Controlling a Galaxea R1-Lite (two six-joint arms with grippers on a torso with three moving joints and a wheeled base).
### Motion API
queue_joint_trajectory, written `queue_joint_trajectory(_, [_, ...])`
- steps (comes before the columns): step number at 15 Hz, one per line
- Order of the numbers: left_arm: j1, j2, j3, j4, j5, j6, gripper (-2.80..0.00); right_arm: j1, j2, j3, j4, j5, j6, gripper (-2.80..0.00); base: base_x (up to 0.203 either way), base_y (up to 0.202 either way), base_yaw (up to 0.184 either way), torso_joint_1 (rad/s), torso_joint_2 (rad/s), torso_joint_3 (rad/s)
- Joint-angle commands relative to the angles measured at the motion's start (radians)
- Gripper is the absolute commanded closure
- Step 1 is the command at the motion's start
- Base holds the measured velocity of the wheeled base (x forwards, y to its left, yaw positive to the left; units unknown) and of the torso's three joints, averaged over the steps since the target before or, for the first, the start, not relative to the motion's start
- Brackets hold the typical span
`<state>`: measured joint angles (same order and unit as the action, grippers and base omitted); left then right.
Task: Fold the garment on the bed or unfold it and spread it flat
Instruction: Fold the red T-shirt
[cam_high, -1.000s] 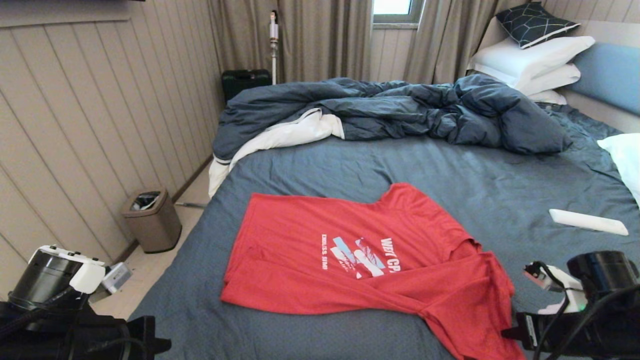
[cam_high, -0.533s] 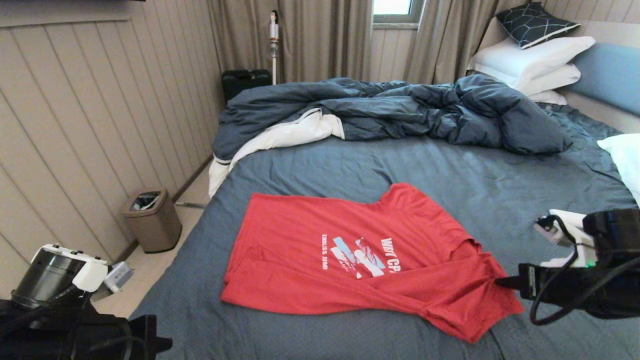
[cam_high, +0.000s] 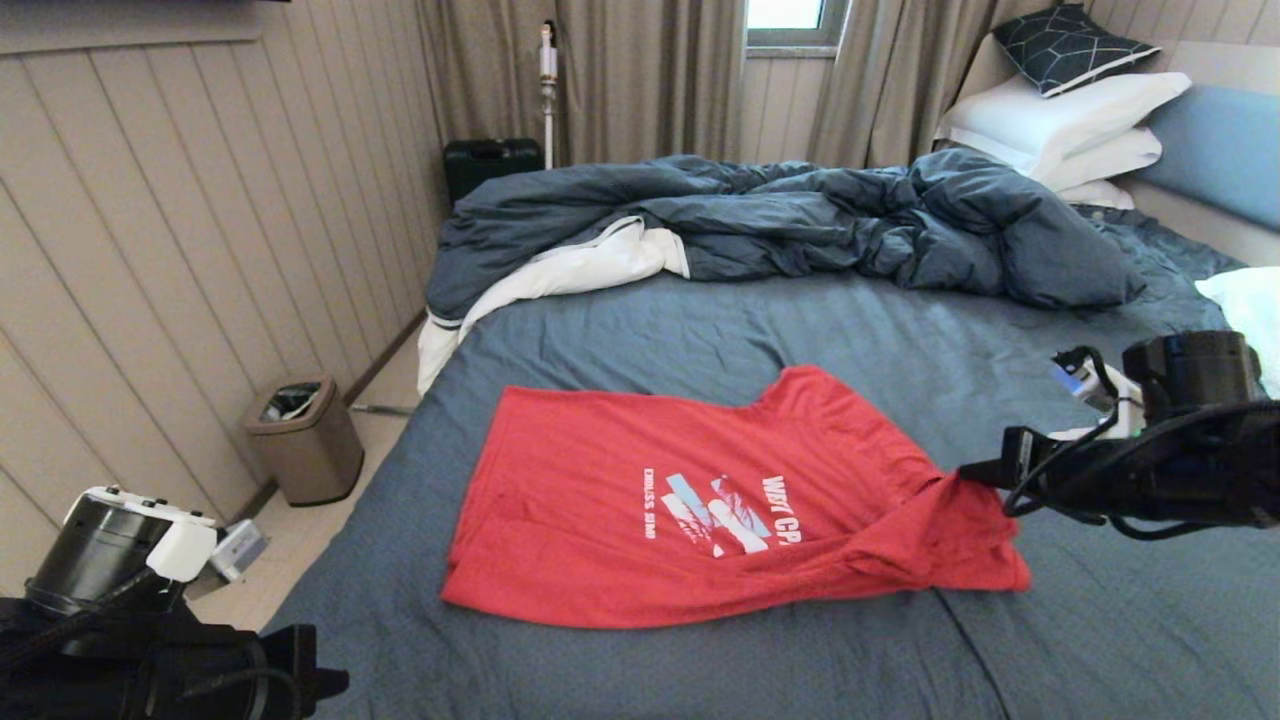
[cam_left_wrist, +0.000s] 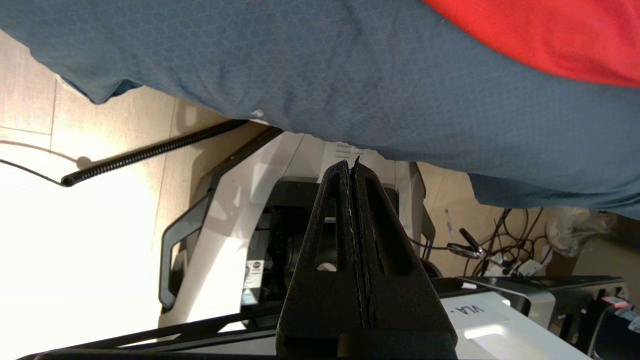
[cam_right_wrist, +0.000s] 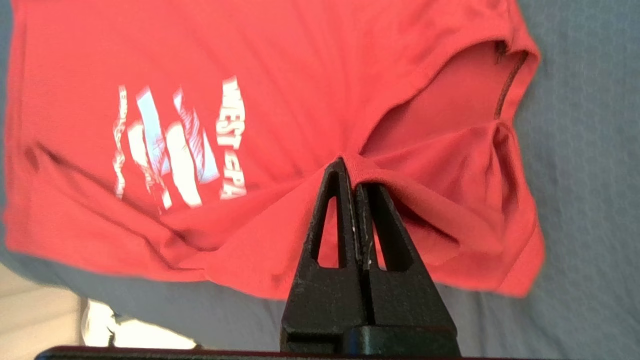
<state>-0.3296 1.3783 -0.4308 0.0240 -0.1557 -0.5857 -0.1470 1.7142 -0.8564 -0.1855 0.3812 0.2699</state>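
The red garment (cam_high: 640, 500) lies on the bed (cam_high: 800, 330), its white lettering and striped graphic facing up, its right part bunched and folded over. My right gripper (cam_high: 965, 474) is shut on a hem of that bunched part and holds it lifted off the sheet. In the right wrist view the red garment (cam_right_wrist: 310, 75) spreads beyond the right gripper (cam_right_wrist: 350, 172), which pinches a fold of cloth. My left gripper (cam_left_wrist: 351, 167) is shut on nothing, parked low beside the bed's near left corner, off the mattress.
A rumpled dark blue duvet (cam_high: 780, 225) lies across the far side of the bed, with white pillows (cam_high: 1065, 125) and a dark cushion (cam_high: 1070, 45) at the headboard. A brown bin (cam_high: 305, 440) stands on the floor to the left by the panelled wall.
My right gripper has risen and moved away from the near edge, dragging the garment's lower right part up and over onto the rest. The left arm has kept still.
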Motion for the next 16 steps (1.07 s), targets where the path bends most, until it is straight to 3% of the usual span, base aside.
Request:
queue_joint_trajectory(1, [0.0,0.002,0.001,0.001,-0.001,-0.003,0.0,-0.002,0.05,-0.031,-0.003,-0.009,0.01,0.0,0.0,0.0,0.0,0.0,0.0,0.0])
queue_joint_trajectory(6, [0.0,0.002,0.001,-0.009,-0.002,-0.006,0.0,-0.002,0.138,-0.118,-0.007,-0.086,0.069,0.0,0.0,0.0,0.0,0.0,0.0,0.0])
queue_joint_trajectory(16, [0.0,0.013,0.001,-0.027,-0.001,-0.006,0.0,0.005,0.298,-0.286,-0.003,-0.14,0.098,0.0,0.0,0.0,0.0,0.0,0.0,0.0])
